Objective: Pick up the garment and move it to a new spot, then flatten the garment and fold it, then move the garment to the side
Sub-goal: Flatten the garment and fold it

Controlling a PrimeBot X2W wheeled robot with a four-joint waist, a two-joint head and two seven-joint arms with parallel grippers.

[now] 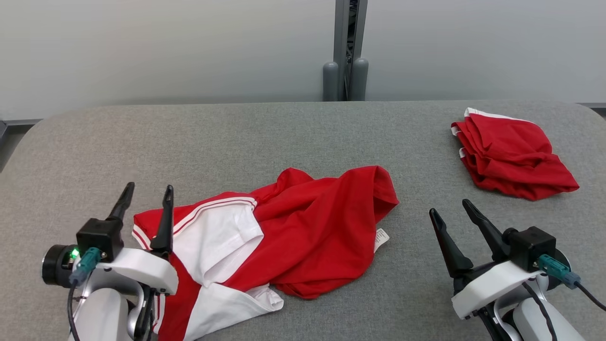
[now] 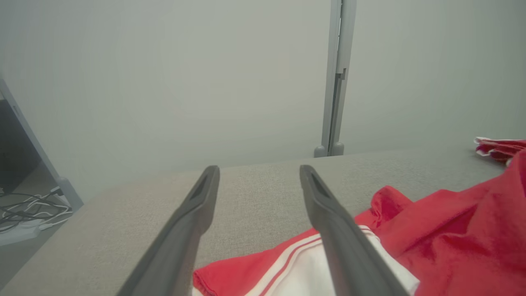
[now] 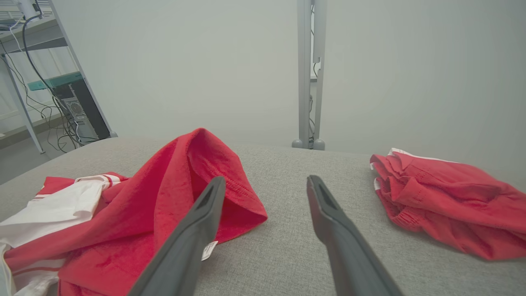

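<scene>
A crumpled red and white garment [image 1: 284, 237] lies in a heap on the grey table [image 1: 265, 137], near its front, left of centre. My left gripper [image 1: 147, 192] stands open at the heap's left end, its right finger over the striped white sleeve, nothing between the fingers. The left wrist view shows the garment [image 2: 444, 238] under and right of the open left gripper [image 2: 259, 174]. My right gripper [image 1: 450, 208] is open at the lower right, apart from the cloth. In the right wrist view the garment [image 3: 164, 205] lies left of the open right gripper [image 3: 265, 185].
A second red garment [image 1: 511, 156], folded, rests at the table's far right, also seen as the folded garment [image 3: 452, 201] in the right wrist view. A grey post [image 1: 348, 52] stands behind the table against the pale wall. Cables [image 2: 28, 209] lie on the floor off the table's left.
</scene>
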